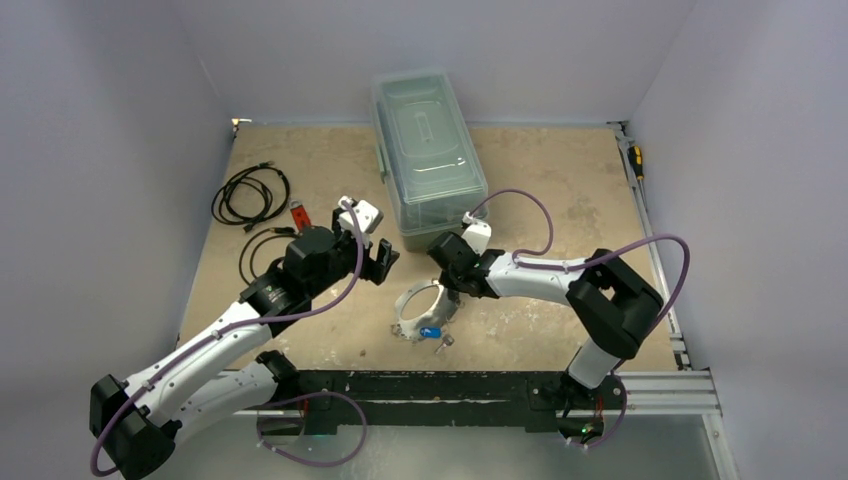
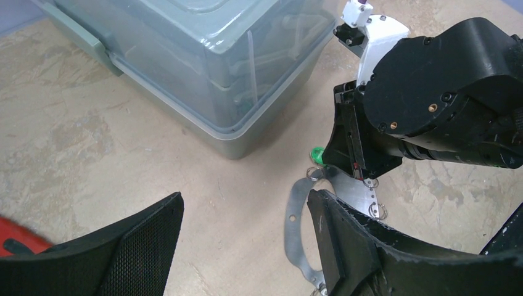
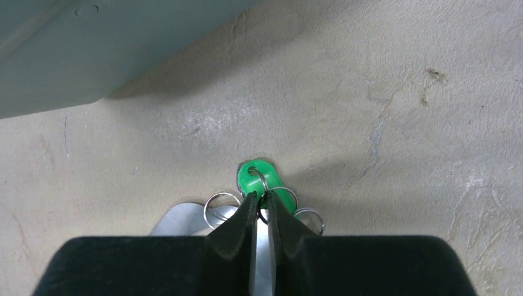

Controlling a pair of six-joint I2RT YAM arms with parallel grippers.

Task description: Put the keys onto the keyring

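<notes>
Sitting on the tabletop (image 1: 560, 180), a clear lidded box (image 1: 428, 150) anchors everything. Just off its near end, the left tool (image 2: 243, 216) gapes open. The right tool (image 3: 262, 200) pinches a wire ring (image 3: 263, 180) of the keyring (image 1: 425, 308), at the green key (image 3: 256, 176). The blue key (image 1: 431, 332) lies farther out.

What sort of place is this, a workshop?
Probably a robot lab's test booth: two arms bolted to a rail edging a worn table, blank walls boxing it in, and props like a lidded plastic box and coiled cables.

Green key (image 3: 254, 176) blade behind right pincer (image 3: 261, 206)
</notes>
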